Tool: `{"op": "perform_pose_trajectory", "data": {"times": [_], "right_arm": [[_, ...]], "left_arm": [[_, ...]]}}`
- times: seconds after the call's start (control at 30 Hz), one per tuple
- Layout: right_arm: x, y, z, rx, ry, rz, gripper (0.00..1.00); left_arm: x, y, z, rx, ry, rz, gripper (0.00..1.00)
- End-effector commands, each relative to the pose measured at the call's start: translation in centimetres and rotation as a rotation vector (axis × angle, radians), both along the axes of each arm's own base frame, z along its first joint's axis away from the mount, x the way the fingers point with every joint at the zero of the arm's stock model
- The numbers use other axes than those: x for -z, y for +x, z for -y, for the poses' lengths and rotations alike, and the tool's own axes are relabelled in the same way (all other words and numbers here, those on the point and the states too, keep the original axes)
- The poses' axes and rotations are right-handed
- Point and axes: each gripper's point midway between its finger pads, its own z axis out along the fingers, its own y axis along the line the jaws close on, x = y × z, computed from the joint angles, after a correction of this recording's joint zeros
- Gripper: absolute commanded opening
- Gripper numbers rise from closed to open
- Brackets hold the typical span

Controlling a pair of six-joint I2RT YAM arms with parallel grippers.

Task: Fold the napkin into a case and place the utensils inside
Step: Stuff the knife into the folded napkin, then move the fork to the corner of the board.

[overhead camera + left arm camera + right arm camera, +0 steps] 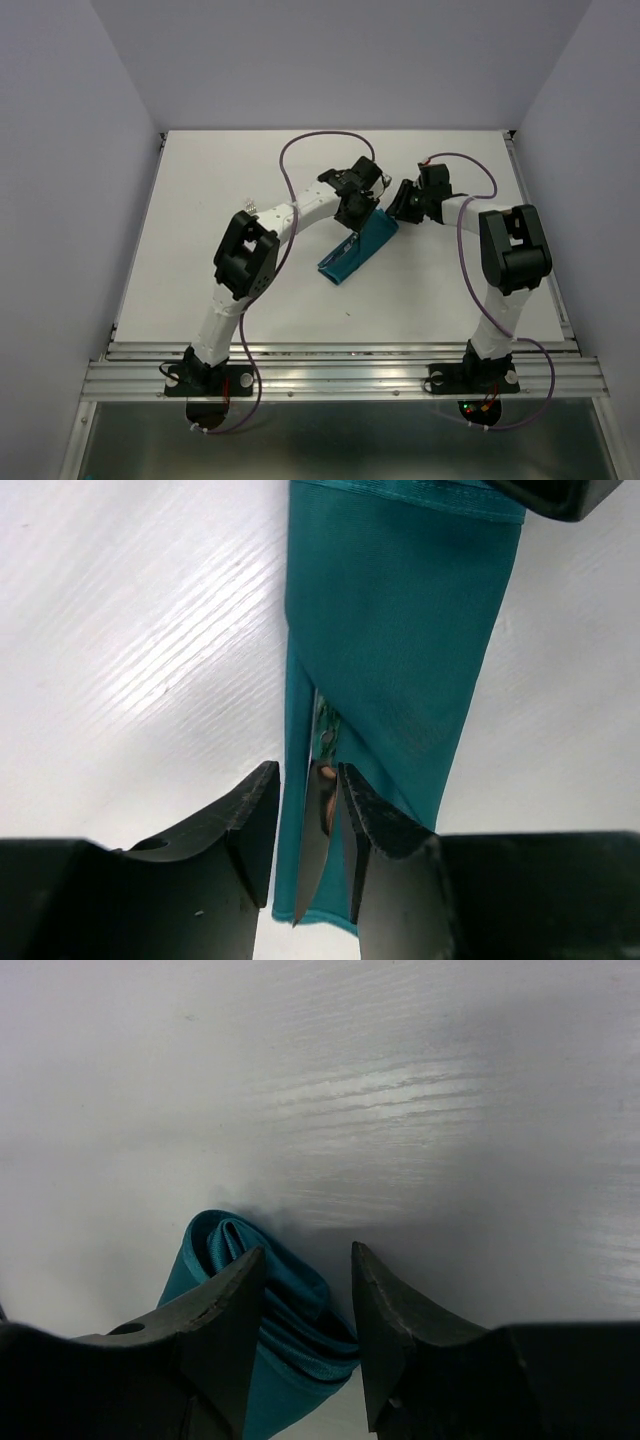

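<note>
1. Teal cloth, folded into a long narrow case, lies flat near the middle of the desk, well apart from all its edges. It is slanted: the near end points toward the near left corner, the far end toward the far right corner.
2. My left gripper is over the case and looks along it. Its jaws stand spread, one on each side of a shiny metal utensil that sits in the open fold. I see no squeeze on the metal.
3. I judge the utensil hard, smooth and slippery between the pads. Its handle is hidden inside the cloth, so I cannot say where a good hold on it would be.
4. At the far end, my right gripper stands astride the rolled layers of the case. The jaws are partly apart, and I cannot tell if they press the cloth or only stand beside it.
5. I judge the cloth light and limp, with no stiffness of its own. The folds may open or slide on the smooth desk. I would pinch it at an end where all layers lie together, not by one loose layer.
6. I can read no brand, label or writing anywhere.
</note>
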Motion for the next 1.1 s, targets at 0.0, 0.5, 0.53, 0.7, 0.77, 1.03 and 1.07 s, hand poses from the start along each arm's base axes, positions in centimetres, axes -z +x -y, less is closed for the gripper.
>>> {"op": "perform_pose_trajectory", "data": {"times": [0.0, 0.5, 0.53, 0.7, 0.77, 1.03, 1.07], "right_arm": [[0.2, -1.8, 1.3, 0.029, -0.082, -0.038, 0.47], [-4.4, -3.3, 4.7, 0.142, -0.198, 0.059, 0.83], [-4.4, -3.4, 4.7, 0.142, -0.198, 0.059, 0.84], [-4.2, -3.9, 4.5, 0.133, -0.187, 0.049, 0.85], [-4.2, -3.9, 4.3, 0.127, -0.177, 0.045, 0.85], [-4.1, -3.9, 4.2, 0.123, -0.171, 0.042, 0.85], [-4.1, -3.9, 4.2, 0.122, -0.17, 0.042, 0.85]], "left_arm": [[-7.1, 0.2, -1.3, -0.057, -0.067, 0.13, 0.41], [-6.2, 1.4, -20.5, -0.746, -0.127, 0.131, 0.65], [-5.5, 1.2, -21.9, -0.802, -0.122, 0.125, 0.65], [-2.3, 0.0, -27.4, -1.022, -0.122, 0.109, 0.63], [-1.4, 0.2, -27.8, -1.039, -0.13, 0.101, 0.62], [2.4, 0.2, -26.7, -1.033, -0.138, 0.007, 0.55], [2.5, 0.2, -26.5, -1.031, -0.149, 0.001, 0.54]]}}
